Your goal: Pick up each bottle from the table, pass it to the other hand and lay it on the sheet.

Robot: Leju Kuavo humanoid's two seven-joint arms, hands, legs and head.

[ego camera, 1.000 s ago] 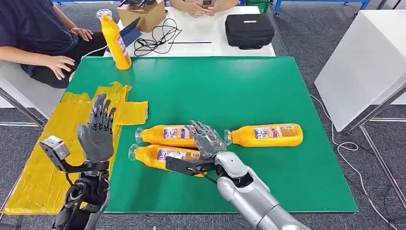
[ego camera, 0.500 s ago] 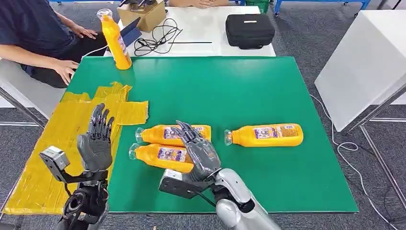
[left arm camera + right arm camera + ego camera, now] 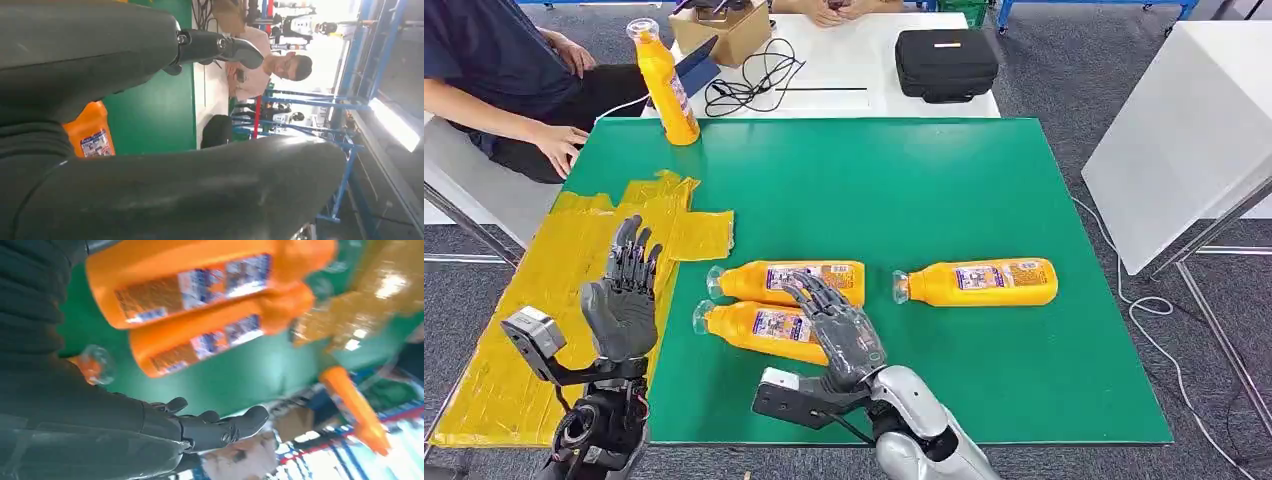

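Note:
Three orange bottles lie on the green table (image 3: pixel 944 190): a near one (image 3: pixel 759 327), one just behind it (image 3: pixel 786 281), and a third (image 3: pixel 979 281) to the right. A fourth orange bottle (image 3: pixel 664 83) stands upright at the far left corner. My right hand (image 3: pixel 839 333) hovers over the near bottle's base end with fingers spread, holding nothing; in the right wrist view the two paired bottles (image 3: pixel 200 290) lie beside its fingers (image 3: pixel 220 427). My left hand (image 3: pixel 623 293) is raised upright and empty over the yellow sheet (image 3: pixel 544 290).
A person sits at the far left with a hand (image 3: pixel 559 145) near the table corner. Behind the green table, a white table carries a black case (image 3: pixel 945 62), cables (image 3: pixel 754 75) and a cardboard box (image 3: pixel 720 30). Another white table (image 3: pixel 1184 130) stands to the right.
My right hand has drawn back toward me, from over the two paired bottles to the near bottle's base end. The left hand has sunk slightly. The person's hand moved a little.

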